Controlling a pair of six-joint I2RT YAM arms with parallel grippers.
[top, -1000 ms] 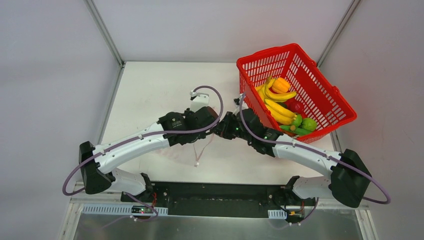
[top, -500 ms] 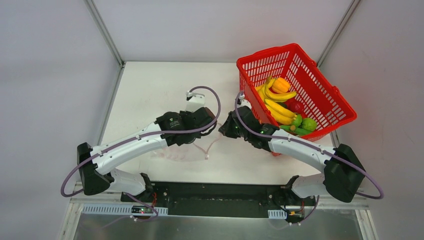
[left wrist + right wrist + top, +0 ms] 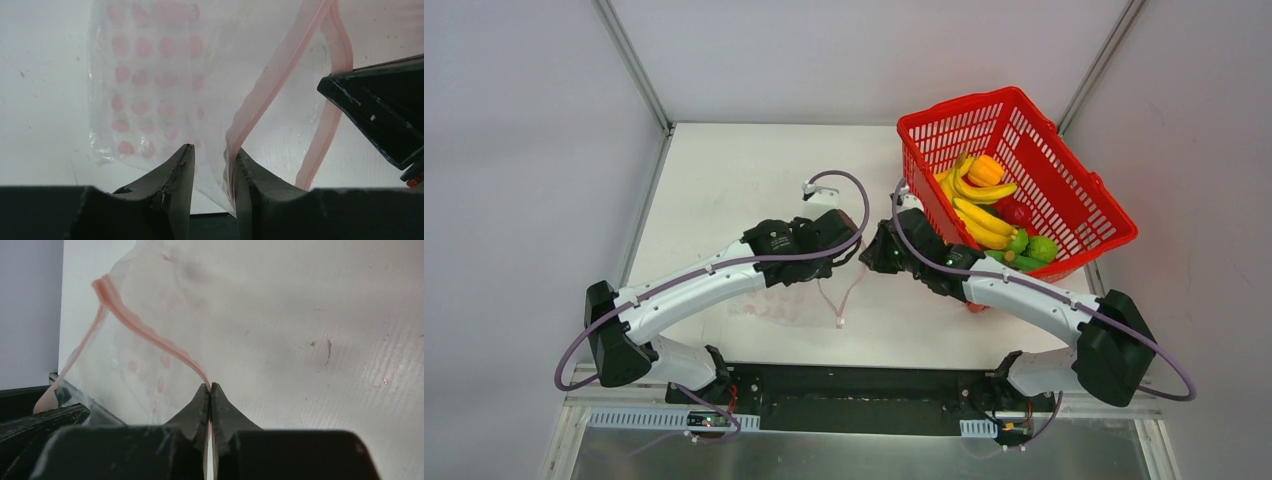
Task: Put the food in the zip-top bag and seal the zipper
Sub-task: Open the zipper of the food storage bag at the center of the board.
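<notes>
My right end effector is pinched fully closed on the zipper — the pink strip runs straight into the seam between my two fingers, and I cannot see it past that point. From there the strip arches up and to the left, then drops toward the lower left of the wrist view, where I lose it behind something dark.

My left end effector stands partly open, with a narrow gap between the fingertips. The other lip of the zipper and a fold of clear film pass down through that gap. The strip lies against the inner face of the right-hand finger, but the fingers are not clamped on it. Where the film goes below the fingertips is hidden by my own body.

The zip-top bag hangs between the two, mouth gaping, its dotted panel sloping down to the counter. From above it is nearly lost against the white surface. Only a faint pink patch beside my left forearm and a thin loop of strip show, and both pairs of fingertips are buried under the wrists.

The food is all in the red basket at the far right, well apart from the bag — bananas, an orange bell pepper, green pieces, a red piece. My right arm crosses the basket's near corner, and the lattice wall hides the lower part of the pile.
</notes>
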